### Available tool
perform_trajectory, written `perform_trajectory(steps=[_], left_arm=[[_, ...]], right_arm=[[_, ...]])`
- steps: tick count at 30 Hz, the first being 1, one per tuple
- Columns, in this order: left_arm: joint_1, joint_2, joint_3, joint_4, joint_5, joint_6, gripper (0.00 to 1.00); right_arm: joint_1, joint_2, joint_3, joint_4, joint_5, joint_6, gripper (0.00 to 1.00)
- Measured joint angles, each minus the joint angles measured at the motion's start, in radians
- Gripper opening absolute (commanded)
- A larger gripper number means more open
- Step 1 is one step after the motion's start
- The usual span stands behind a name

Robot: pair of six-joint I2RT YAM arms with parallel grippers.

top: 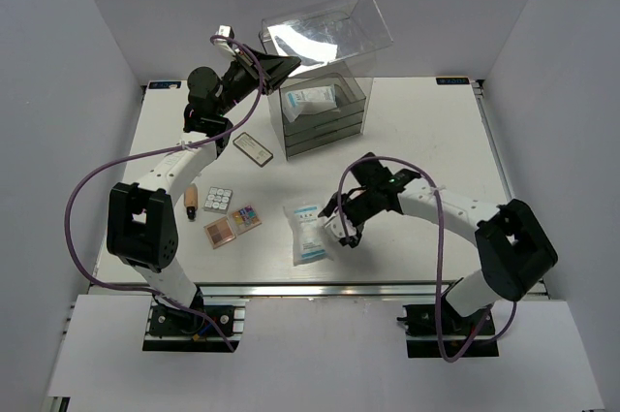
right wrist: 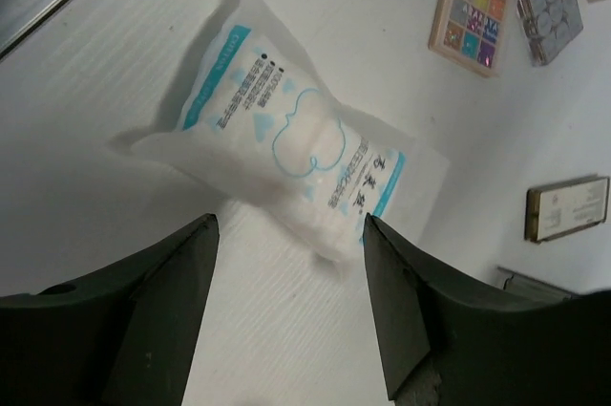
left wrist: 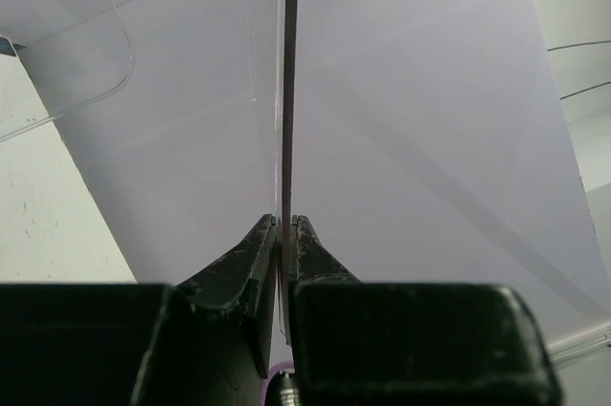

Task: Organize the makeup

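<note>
clear acrylic lid is tilted open above the drawer box (top: 325,113). left gripper (top: 283,65) has it by the left wall. in the left wrist view the fingers (left wrist: 250,263) are pinched together on a thin clear panel that runs edge-on between them.

a second packet (top: 310,99), white with blue print, sits in the open top of the box.

right gripper (top: 341,230) is low over the table (top: 436,141), just right of the white-and-blue packet (top: 308,233). in the right wrist view the fingers (right wrist: 172,282) are spread wide with nothing held. the packet (right wrist: 286,148) lies flat just ahead of the gap; contact: can't tell.

remaining makeup is on the table left of that packet:
- multicoloured palette (top: 245,218), with the peach palette (top: 219,232) just beside it
- white-grid palette (top: 220,200) behind those 2
- small brown bottle (top: 192,199) furthest left, lying down
- dark-framed flat case (top: 254,148) apart from the rest, near the box's left front corner
</note>
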Motion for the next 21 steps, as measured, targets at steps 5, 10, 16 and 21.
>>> perform_trajectory(steps=[5, 10, 16, 21], left_arm=[[0.0, 0.0, 0.0, 0.0, 0.0, -0.002, 0.06], [0.0, 0.0, -0.004, 0.001, 0.0, -0.002, 0.06], [0.0, 0.0, -0.008, 0.005, 0.0, -0.006, 0.06], [0.0, 0.0, -0.015, 0.011, 0.0, -0.006, 0.06]], right_arm=[[0.087, 0.06, 0.001, 0.089, 0.08, -0.004, 0.65], [0.117, 0.14, 0.001, 0.134, 0.148, -0.027, 0.63], [0.13, 0.188, 0.011, 0.139, 0.193, -0.087, 0.56], [0.145, 0.207, 0.028, 0.141, 0.206, -0.116, 0.44]])
